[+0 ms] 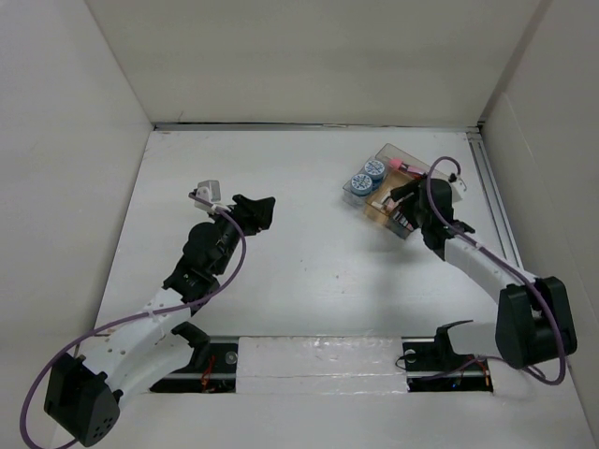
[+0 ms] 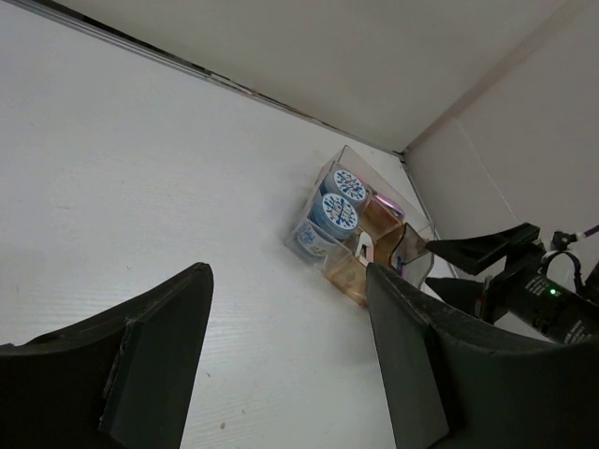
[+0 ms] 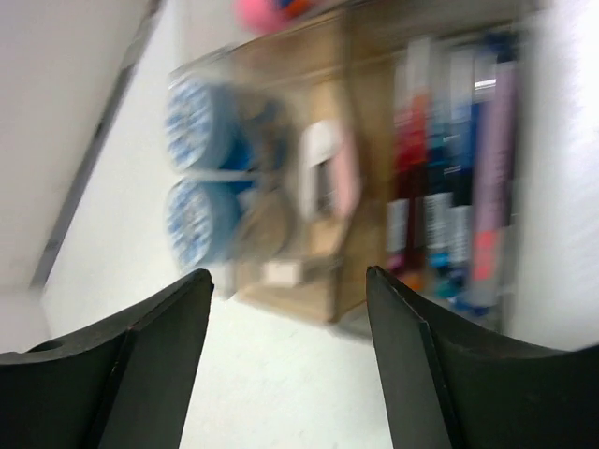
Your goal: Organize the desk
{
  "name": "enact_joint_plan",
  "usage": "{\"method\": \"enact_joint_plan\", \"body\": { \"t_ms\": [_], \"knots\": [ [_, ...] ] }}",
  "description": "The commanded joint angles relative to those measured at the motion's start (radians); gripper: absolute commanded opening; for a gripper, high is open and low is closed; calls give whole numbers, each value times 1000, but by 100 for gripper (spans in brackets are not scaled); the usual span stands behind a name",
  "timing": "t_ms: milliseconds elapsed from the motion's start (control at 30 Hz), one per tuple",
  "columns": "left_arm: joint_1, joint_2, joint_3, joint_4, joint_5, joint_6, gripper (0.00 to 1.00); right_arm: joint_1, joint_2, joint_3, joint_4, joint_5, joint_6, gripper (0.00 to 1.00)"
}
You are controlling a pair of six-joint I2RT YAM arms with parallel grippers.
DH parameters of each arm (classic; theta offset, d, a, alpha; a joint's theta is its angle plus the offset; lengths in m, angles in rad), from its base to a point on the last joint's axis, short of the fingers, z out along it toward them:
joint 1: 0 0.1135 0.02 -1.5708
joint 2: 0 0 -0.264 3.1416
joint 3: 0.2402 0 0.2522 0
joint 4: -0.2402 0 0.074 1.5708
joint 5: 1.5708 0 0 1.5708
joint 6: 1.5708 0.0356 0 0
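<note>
Rightward, tray (image 1: 374, 211) near desk (image 1: 309, 271) rail (image 1: 494, 201).

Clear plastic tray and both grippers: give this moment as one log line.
clear plastic tray on white desk: holds blue round containers, coloured pens | right gripper: open, empty, at tray | left gripper: open, empty

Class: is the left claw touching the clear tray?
Apart. The top view shows bare desk between the left claw and the clear tray.

White desk (image 1: 309, 281), clear amber-tinted tray (image 1: 378, 211), 2 blue-and-white patterned rolls (image 1: 367, 176), 1 pink object (image 1: 404, 166).
</note>
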Motion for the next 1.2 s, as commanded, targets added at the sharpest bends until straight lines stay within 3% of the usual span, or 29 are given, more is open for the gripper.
{"method": "enact_joint_plan", "body": {
  "t_ms": [0, 100, 133, 167, 200, 233, 400, 567, 800, 1167],
  "knots": [
    [-2, -14, -13, 53, -5, 1, 63, 115, -86, 29, 123, -36, -84, 72],
    [-2, -17, -10, 36, -28, -4, 63, 272, -97, 52, 186, -47, -171, 44],
    [-2, -28, -10, 36, -31, -4, 63, 310, -93, 67, 183, -39, -187, 25],
    [-2, -37, -22, 42, -35, -5, 63, 384, -86, 81, 180, -22, -194, 17],
    [-2, -52, -31, 57, -40, -7, 62, 419, -71, 104, 183, -14, -216, 2],
    [-2, -61, -37, 59, -48, -8, 62, 453, -62, 113, 189, -14, -228, 0],
    [-2, -115, -73, 60, -115, -34, 62, 663, 21, 145, 275, -34, -332, 0],
    [-2, -163, -105, 73, -144, -45, 62, 768, 157, 156, 330, -76, -323, 0],
    [-2, -164, -128, 116, -153, -39, 61, 818, 239, 139, 352, -103, -305, 0],
    [-2, -184, -153, 116, -149, -16, 60, 837, 196, 43, 424, -96, -296, 2]
  ]
}}
